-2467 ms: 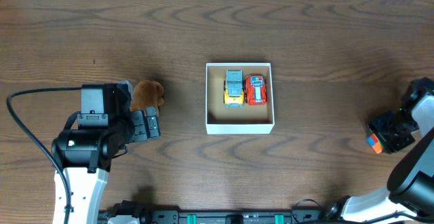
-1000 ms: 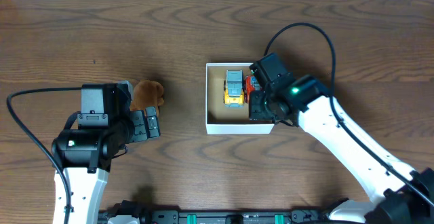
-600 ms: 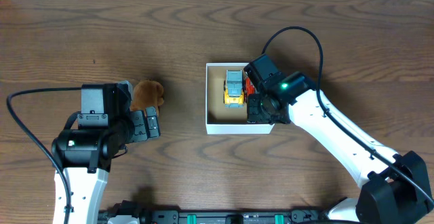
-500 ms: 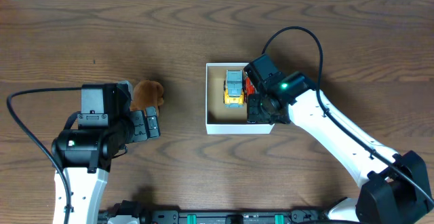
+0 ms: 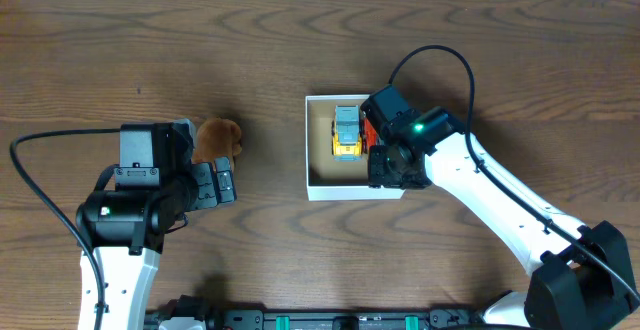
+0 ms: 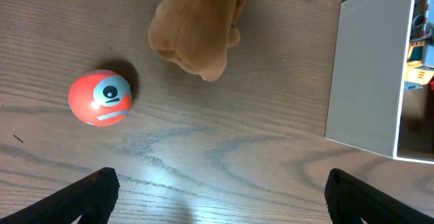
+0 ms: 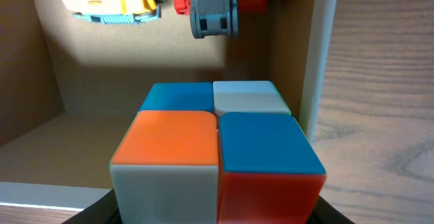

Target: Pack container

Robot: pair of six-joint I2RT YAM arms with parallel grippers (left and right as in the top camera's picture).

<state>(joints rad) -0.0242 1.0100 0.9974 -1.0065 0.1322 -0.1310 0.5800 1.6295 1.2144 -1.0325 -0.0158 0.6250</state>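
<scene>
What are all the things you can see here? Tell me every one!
container: one, white with tan floor, mid-table
yellow toy car: one, yellow and blue-grey, in the container
red toy car: one, red and grey, beside the yellow one
puzzle cube: one, orange, blue, white, red, held inside the container's walls
plush toy: one, brown, on the table left of the container
ball: one, red-orange with a face, near the plush toy
table: one, brown wood
left gripper: one, black, open, above the table
right gripper: one, black, gripping the puzzle cube
</scene>
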